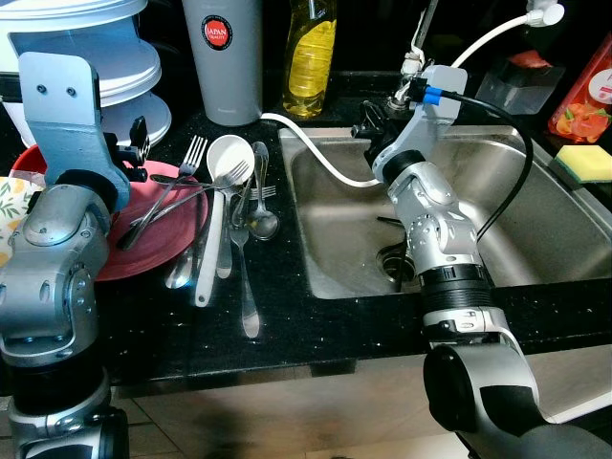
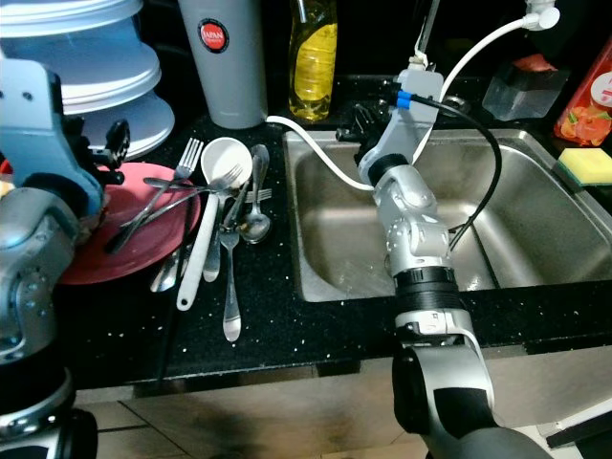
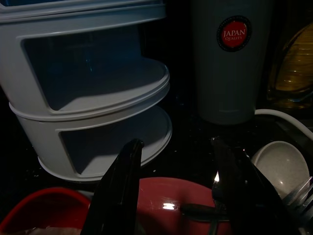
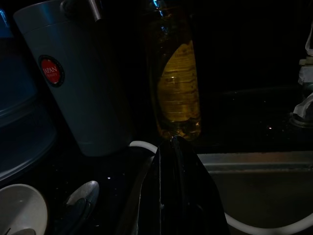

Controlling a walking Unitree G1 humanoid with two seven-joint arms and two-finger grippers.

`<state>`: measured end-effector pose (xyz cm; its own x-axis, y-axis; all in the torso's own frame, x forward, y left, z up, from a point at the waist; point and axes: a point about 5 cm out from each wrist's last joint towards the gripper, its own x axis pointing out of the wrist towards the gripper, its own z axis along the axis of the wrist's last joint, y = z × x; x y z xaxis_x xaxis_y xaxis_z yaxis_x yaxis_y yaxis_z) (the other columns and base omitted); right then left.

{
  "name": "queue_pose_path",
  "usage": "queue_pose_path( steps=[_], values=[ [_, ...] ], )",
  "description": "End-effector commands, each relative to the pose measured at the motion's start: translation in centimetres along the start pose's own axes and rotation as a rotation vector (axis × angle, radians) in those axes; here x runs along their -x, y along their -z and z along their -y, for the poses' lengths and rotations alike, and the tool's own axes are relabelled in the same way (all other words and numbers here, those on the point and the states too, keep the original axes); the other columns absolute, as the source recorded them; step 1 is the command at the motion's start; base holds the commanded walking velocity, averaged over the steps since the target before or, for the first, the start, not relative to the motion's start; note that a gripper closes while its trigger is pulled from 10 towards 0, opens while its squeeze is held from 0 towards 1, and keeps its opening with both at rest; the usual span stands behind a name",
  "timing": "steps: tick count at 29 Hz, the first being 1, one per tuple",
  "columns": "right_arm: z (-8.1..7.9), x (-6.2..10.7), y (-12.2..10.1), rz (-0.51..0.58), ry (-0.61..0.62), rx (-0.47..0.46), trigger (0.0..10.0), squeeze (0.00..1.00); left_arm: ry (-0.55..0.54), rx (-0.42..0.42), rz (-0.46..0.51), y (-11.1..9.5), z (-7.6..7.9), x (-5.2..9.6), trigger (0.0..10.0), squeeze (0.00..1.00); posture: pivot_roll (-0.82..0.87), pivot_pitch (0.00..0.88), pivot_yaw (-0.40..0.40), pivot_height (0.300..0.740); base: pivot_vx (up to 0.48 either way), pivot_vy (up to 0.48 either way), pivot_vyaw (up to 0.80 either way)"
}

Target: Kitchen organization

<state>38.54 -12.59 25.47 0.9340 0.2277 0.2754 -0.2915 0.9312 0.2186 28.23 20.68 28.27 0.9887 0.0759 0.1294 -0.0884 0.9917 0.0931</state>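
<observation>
A red plate (image 1: 158,251) lies on the black counter left of the sink, with forks and spoons (image 1: 239,206) piled across it and beside it. A white ladle (image 1: 228,161) rests among them. My left gripper (image 3: 175,143) hovers open well above the plate, with a utensil handle (image 3: 200,211) lying below its fingers. My right gripper (image 4: 173,142) is shut and empty at the sink's back left corner, pointing at the yellow soap bottle (image 4: 178,83). Its arm reaches over the steel sink (image 1: 545,220).
A grey canister with a red label (image 1: 228,57) and a white tiered container (image 1: 120,67) stand at the back of the counter. A white hose (image 1: 320,158) runs into the sink. At the far right are a yellow sponge (image 1: 585,163) and a red packet (image 1: 588,96).
</observation>
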Motion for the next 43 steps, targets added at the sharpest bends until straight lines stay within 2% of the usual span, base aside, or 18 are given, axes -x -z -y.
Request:
queue_pose_path(
  steps=[1, 9, 25, 32, 43],
  values=[
    [-0.04, -0.17, -0.14, 0.004, 0.004, -0.002, 10.0, 0.00, -0.003, -0.002, 0.002, 0.02, 0.02, 0.21, 10.0, 0.00, 0.19, 0.000, -0.030, 0.740, 0.000, 0.000, 0.00],
    [0.02, -0.30, -0.29, 0.011, 0.005, -0.001, 10.0, 0.00, -0.005, -0.004, 0.004, 0.04, 0.02, 0.17, 10.0, 0.00, 0.19, 0.000, -0.028, 0.740, 0.000, 0.000, 0.00],
    [-0.17, -0.04, 0.21, -0.002, -0.003, 0.004, 10.0, 0.00, 0.004, 0.058, 0.017, 0.46, 0.48, 0.33, 10.0, 0.00, 0.19, 0.000, -0.025, 0.740, 0.000, 0.000, 0.00],
    [-0.33, -0.11, 0.24, -0.003, -0.010, 0.006, 10.0, 0.00, -0.016, 0.065, 0.022, 0.57, 0.09, 0.28, 10.0, 0.00, 0.18, 0.000, -0.029, 0.740, 0.000, 0.000, 0.00],
    [-0.32, -0.29, 0.03, 0.003, -0.011, 0.005, 10.0, 0.00, -0.012, 0.066, 0.041, 0.33, 0.38, 0.09, 10.0, 0.00, 0.18, 0.000, -0.033, 0.740, 0.000, 0.000, 0.00]
  ],
)
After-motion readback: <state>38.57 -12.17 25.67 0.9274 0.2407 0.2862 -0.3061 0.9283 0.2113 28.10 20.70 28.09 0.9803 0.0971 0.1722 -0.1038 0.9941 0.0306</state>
